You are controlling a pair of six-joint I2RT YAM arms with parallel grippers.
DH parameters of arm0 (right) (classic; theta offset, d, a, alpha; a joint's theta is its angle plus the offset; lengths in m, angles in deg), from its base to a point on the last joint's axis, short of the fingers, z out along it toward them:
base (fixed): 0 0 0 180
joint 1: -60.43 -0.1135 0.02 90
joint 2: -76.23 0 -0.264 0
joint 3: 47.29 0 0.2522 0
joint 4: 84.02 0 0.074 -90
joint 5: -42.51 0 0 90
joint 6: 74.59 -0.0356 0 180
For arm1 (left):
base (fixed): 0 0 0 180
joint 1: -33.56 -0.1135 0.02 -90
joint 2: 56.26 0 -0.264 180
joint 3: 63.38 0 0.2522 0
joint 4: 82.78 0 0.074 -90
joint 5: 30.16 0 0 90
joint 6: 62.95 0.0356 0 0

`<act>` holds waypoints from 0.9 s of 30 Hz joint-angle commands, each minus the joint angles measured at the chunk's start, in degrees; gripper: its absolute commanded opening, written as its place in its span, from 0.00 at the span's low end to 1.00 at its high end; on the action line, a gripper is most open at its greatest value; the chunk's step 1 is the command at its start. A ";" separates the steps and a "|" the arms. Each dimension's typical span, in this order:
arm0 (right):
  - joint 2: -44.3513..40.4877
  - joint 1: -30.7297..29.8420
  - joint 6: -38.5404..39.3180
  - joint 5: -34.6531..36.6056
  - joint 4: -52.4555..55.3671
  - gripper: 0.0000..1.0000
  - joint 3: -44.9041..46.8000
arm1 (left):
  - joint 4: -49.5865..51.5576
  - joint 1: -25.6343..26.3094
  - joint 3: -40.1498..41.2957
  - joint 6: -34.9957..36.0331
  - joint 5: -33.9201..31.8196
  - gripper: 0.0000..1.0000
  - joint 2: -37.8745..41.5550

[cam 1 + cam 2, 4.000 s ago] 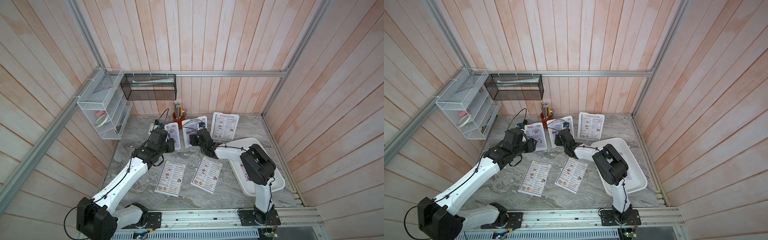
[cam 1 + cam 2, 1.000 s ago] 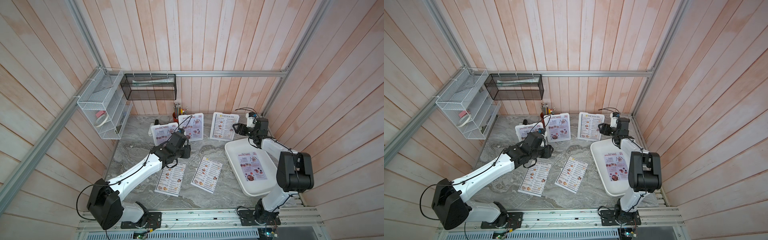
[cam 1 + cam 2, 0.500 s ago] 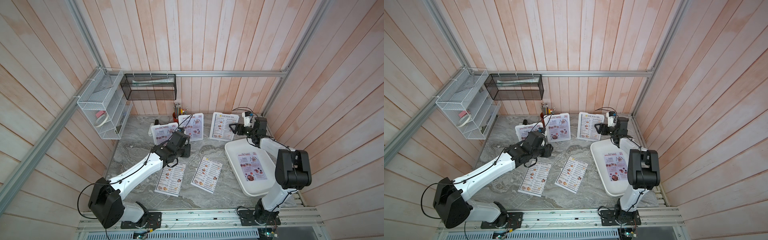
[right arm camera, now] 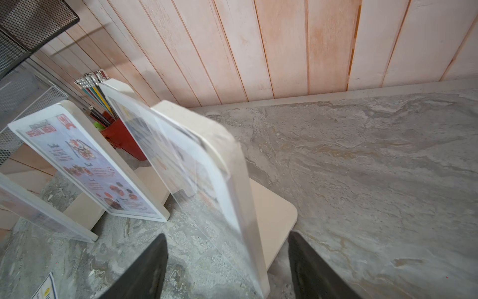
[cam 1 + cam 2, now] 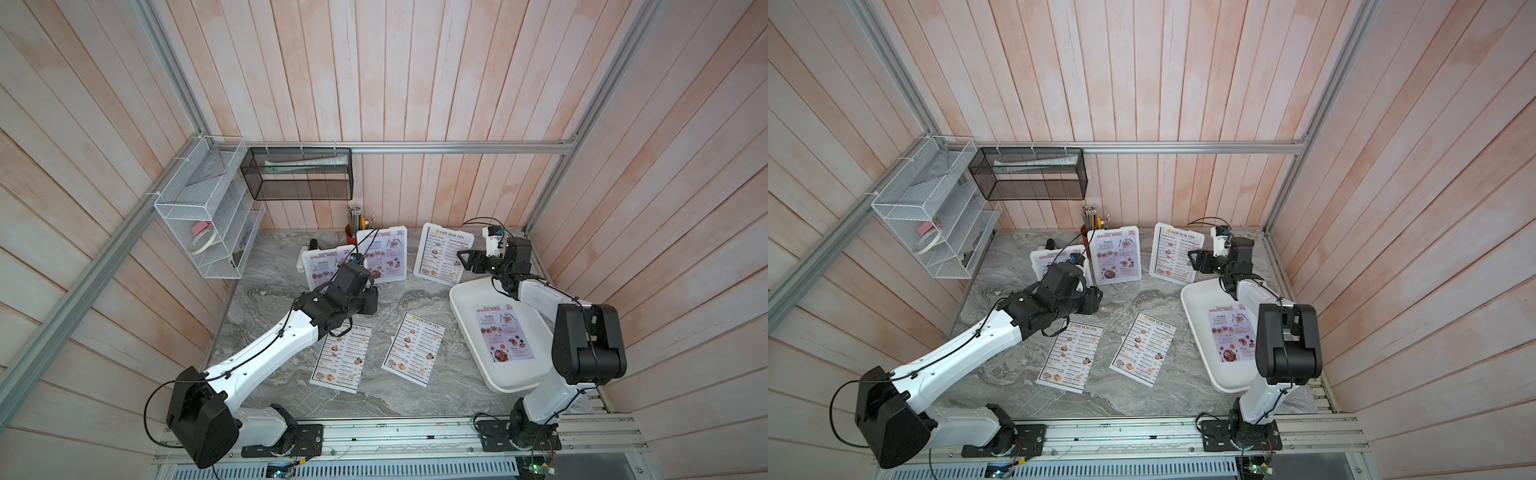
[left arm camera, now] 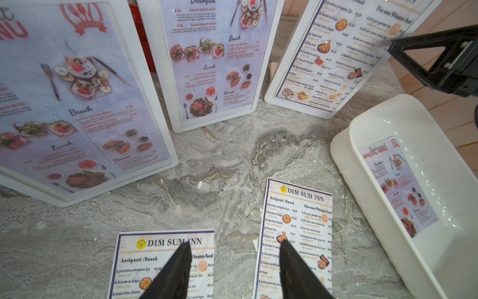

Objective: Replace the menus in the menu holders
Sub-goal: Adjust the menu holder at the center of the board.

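**Three holders at the back, two loose sheets in front**

Three white holders stand in a row at the back of the marble bench [image 5: 415, 399]. The left holder [image 5: 322, 272] and middle holder [image 5: 384, 255] carry lilac sheets headed "SPECIAL MENU" in red, with "Bruch", "Lunch" and "Dinner" readable in the left wrist view. The right holder [image 5: 442, 255] shows a white sheet headed "DIM SUM INN", with columns "Antipasti /Snack" and "Dim sum/Wheaten food".

Two loose "DIM SUM INN" menus lie flat near the front: the left menu [image 5: 343, 359] and the right menu [image 5: 415, 349], side by side with a strip of bare marble between them. A further "SPECIAL MENU" sheet [image 5: 503, 338] lies in the white tray [image 5: 465, 316] on the right side of the bench.

The left gripper [image 6: 232, 269] hangs over the loose menus, jaws apart and empty, its fingertips over the gap between the two sheets. The right gripper [image 4: 227, 269] sits at the right holder's outer edge, jaws spread to either side of that edge, gripping nothing; whether they touch it cannot be told.

Behind the holders stands a red cup [image 5: 351, 232] of pencils. Bare marble lies between holders and loose menus, and behind the right holder towards the wall.
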 commanded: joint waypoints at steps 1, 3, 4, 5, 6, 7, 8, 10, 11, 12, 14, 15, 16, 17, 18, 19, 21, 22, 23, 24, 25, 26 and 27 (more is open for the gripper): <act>2.41 -0.60 2.39 -0.05 -0.34 0.74 -2.60 | 0.20 0.17 1.19 -0.47 -0.93 0.57 0.27; 2.71 -1.20 2.94 -1.08 -0.29 0.74 -3.31 | 0.16 0.19 1.01 -0.28 -1.10 0.57 -0.15; 2.60 -1.67 2.96 -1.62 -0.16 0.74 -3.53 | 0.17 0.17 1.01 -0.23 -1.21 0.57 -0.35; 2.17 -2.13 3.24 -1.60 0.18 0.74 -3.58 | 0.05 0.13 1.04 -0.13 -1.26 0.57 -0.43; 1.73 -2.57 3.60 -1.58 0.48 0.74 -3.42 | -0.02 0.18 1.15 -0.17 -1.23 0.57 -0.57; 1.07 -3.09 3.83 -1.19 0.61 0.74 -3.05 | -0.22 0.17 1.25 -0.13 -1.20 0.57 -0.63; 0.30 -3.47 3.77 -0.76 0.59 0.74 -2.38 | -0.28 0.14 1.28 -0.18 -1.03 0.57 -0.55; -0.94 -3.97 2.77 -0.68 -0.38 0.73 -0.83 | -0.41 0.12 1.46 -0.10 -1.06 0.57 -0.43; -1.54 -4.27 2.28 -0.68 -0.67 0.73 -0.18 | -0.44 0.16 1.51 -0.08 -1.26 0.57 -0.35; -2.23 -4.60 2.05 -0.76 -0.86 0.72 0.54 | -0.41 0.13 1.63 0.05 -1.28 0.57 -0.29; -3.86 -5.87 1.41 -0.65 -1.90 0.72 2.22 | -0.70 0.17 2.05 -0.03 -1.42 0.57 0.13; -4.56 -6.55 1.29 -0.35 -2.08 0.72 2.83 | -0.83 0.15 2.29 -0.09 -1.37 0.57 0.31; -5.19 -7.54 1.29 -0.06 -1.92 0.72 3.22 | -1.01 0.17 2.59 -0.18 -1.31 0.57 0.58; -5.78 -8.70 1.58 0.74 -1.58 0.72 3.59 | -1.12 0.16 2.83 -0.24 -1.12 0.57 0.69; -6.28 -9.57 2.08 1.89 -0.91 0.72 3.71 | -1.16 0.17 2.90 -0.34 -1.03 0.57 0.84; -6.80 -10.68 2.86 3.56 0.08 0.72 3.75 | -1.20 0.17 3.10 -0.35 -1.02 0.57 0.95; -7.65 -12.34 3.81 6.68 1.53 0.71 3.84 | -1.06 0.16 3.38 -0.29 -1.06 0.57 1.18; -7.82 -12.90 3.80 9.01 1.98 0.71 3.77 | -1.03 0.16 3.41 -0.30 -1.13 0.57 1.38; -7.94 -13.26 3.58 10.99 2.64 0.70 3.42 | -1.01 0.17 3.61 -0.38 -1.18 0.57 1.57; -7.88 -13.45 3.59 11.92 3.07 0.70 3.12 | -1.11 0.15 3.76 -0.38 -1.20 0.57 1.75; -7.90 -13.47 3.31 13.18 3.26 0.69 2.89 | -1.16 0.11 3.91 -0.37 -1.28 0.57 1.79; -7.78 -13.47 2.78 14.64 3.40 0.68 2.55 | -1.16 0.08 3.99 -0.37 -1.29 0.57 1.84; -7.60 -13.47 2.54 15.25 3.68 0.67 2.07 | -1.12 0.08 3.95 -0.38 -1.33 0.57 1.83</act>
